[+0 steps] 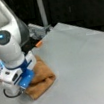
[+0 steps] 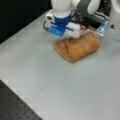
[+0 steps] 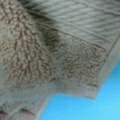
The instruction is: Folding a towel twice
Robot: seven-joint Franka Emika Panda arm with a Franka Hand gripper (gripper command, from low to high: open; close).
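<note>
Hovering over the folded towel, hand grip unclear; wrist view shows stripes

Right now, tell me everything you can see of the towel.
The towel is orange-brown terry cloth, bunched into a compact, thick, layered bundle, not spread flat. It lies on the grey table, near a front view's left. The wrist view shows looped pile, a woven striped band and a hemmed corner. The gripper sits directly on top of it; its fingers are hidden.
</note>
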